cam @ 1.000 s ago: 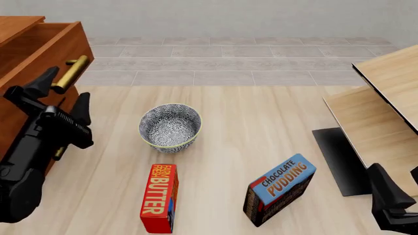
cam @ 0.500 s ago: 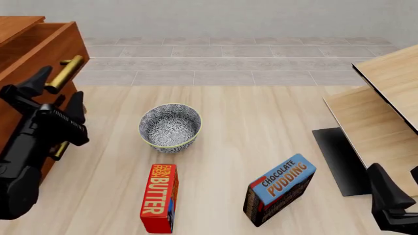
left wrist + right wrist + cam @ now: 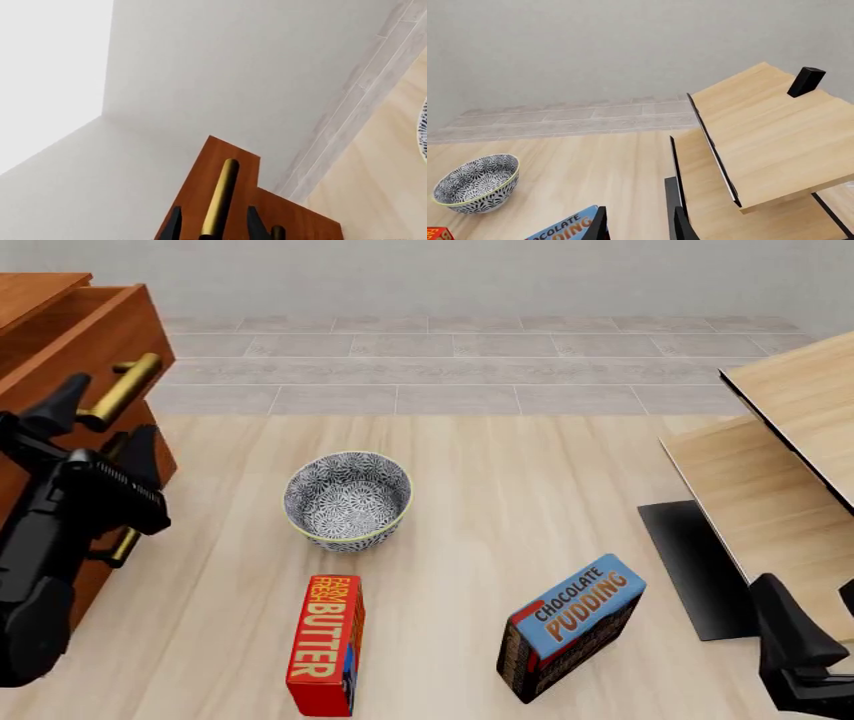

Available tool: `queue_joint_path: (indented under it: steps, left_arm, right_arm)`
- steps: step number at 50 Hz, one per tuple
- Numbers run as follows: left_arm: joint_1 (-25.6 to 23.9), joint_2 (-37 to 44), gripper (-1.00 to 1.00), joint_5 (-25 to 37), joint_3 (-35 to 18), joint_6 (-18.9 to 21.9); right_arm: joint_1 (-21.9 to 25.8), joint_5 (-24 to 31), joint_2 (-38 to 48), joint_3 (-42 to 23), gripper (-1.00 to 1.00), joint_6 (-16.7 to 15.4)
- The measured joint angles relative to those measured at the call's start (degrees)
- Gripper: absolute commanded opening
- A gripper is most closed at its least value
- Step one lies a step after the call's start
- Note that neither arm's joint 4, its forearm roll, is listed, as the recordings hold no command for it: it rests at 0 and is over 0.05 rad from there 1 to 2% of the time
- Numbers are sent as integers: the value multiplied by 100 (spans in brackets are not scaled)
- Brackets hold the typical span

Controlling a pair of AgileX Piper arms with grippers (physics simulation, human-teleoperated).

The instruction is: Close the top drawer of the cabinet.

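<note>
Brass handle (image 3: 118, 392) of the top drawer (image 3: 83, 340) was seen lying between the spread fingers of the left gripper (image 3: 83, 430), jaws apart, nothing clamped. Drawer front was seen projecting from the cabinet (image 3: 54, 530), i.e. not yet shut. Step judged as the push-in phase. Next move was judged to need a steady shove w/ the fingers into the drawer front, straight toward the cabinet body.

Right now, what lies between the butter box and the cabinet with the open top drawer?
In the front view, the left end effector and its arm stand between the butter box and the cabinet; otherwise bare table.
</note>
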Motion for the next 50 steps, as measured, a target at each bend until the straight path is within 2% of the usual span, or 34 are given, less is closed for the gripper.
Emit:
queue_joint_path:
  steps: [50]
  left_arm:
    - [492,215,100,-15,-251,20]
  right_arm:
    - [-39,7,14,-2,100,-42]
